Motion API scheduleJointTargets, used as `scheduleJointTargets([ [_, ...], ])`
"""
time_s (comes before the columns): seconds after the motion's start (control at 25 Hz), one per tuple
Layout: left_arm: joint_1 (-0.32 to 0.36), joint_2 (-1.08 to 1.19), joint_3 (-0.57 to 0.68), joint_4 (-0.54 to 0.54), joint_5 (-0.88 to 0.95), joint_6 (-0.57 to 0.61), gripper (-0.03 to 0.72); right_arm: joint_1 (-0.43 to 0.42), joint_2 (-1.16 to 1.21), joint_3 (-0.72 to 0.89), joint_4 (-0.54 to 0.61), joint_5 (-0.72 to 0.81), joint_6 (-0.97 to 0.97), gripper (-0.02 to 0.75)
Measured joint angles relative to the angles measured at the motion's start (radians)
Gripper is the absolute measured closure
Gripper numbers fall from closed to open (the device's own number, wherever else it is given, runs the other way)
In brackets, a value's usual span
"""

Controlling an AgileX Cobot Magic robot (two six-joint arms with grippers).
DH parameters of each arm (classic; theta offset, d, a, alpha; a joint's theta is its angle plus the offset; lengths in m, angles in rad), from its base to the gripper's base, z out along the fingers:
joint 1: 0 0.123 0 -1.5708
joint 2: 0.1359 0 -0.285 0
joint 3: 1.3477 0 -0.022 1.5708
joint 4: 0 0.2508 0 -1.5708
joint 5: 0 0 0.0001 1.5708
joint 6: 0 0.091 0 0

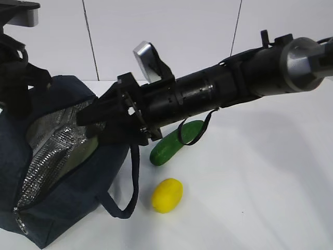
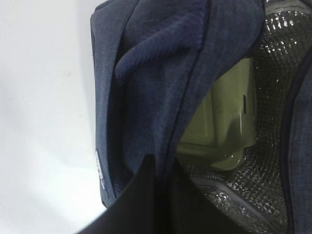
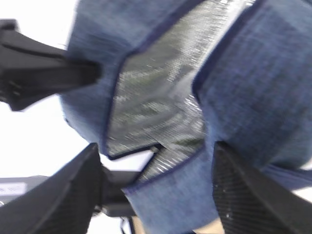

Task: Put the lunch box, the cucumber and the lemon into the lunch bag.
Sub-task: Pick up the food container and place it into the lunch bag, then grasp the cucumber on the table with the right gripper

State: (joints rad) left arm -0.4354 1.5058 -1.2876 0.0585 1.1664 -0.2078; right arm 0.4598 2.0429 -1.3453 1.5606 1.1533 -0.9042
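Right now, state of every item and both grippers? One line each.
lunch bag: unzipped, mouth open, silver lining showing.
lunch box: inside the bag, lid on.
cucumber: lying on the table beside the bag, not packed.
lemon: on the table in front of the cucumber, not packed.
left gripper: shut on the bag's fabric edge.
right gripper: open, fingers at the bag mouth, holding nothing.

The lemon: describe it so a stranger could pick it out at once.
Start at the dark navy lunch bag lying open on the left of the white table. Just right of its loop handle lie two items; the lemon is the nearer one. It is small, oval and bright yellow, unlike the long green cucumber behind it.
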Motion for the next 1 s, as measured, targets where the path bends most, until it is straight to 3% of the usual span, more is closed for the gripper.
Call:
scheduleJointTargets([
  [0.2, 0.0, 0.0, 0.0, 0.017, 0.002, -0.004, 0.694, -0.082, 0.0, 0.0, -0.013, 0.009, -0.004, 0.2],
  [0.48, 0.0, 0.0, 0.0, 0.017, 0.002, -0.004, 0.694, -0.155, 0.0, 0.0, -0.148, 0.025, -0.006, 0.2],
  [0.84, 0.0, 0.0, 0.0, 0.019, 0.002, -0.004, 0.694, -0.234, 0.0, -0.007, -0.203, 0.024, -0.006, 0.2],
  [1.0, 0.0, 0.0, 0.0, 0.019, 0.002, -0.004, 0.694, -0.239, 0.0, -0.098, -0.38, 0.026, -0.006, 0.202],
])
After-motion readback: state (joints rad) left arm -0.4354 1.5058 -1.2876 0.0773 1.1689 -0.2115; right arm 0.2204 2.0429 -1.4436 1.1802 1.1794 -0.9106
